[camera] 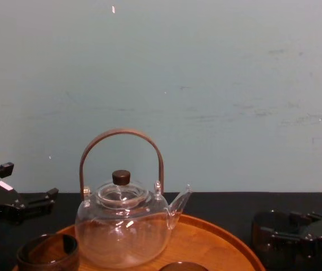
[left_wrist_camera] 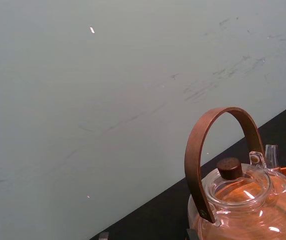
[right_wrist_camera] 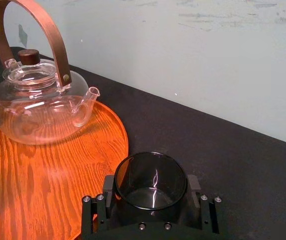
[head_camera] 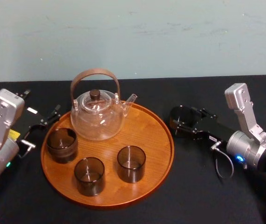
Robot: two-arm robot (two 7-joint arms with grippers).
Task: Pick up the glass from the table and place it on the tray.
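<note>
Jaws on my right gripper [head_camera: 181, 120] sit close against both sides of the glass [right_wrist_camera: 152, 175], with no gap showing in my right wrist view. That glass is dark, smoky and upright, mouth up. It is off the tray [head_camera: 146, 130], just beside the tray's right rim, over the black tabletop [head_camera: 193, 196]. I cannot tell whether its base rests on the tabletop or hangs just clear of it. On the tray stand a clear teapot [head_camera: 97, 116] with a brown hoop handle, its spout turned toward my right side, and three more dark glasses [head_camera: 62, 144] [head_camera: 90, 175] [head_camera: 131, 164] in front of it. My left gripper [head_camera: 49, 116] hovers by the tray's left rim, its jaws spread and holding nothing.
</note>
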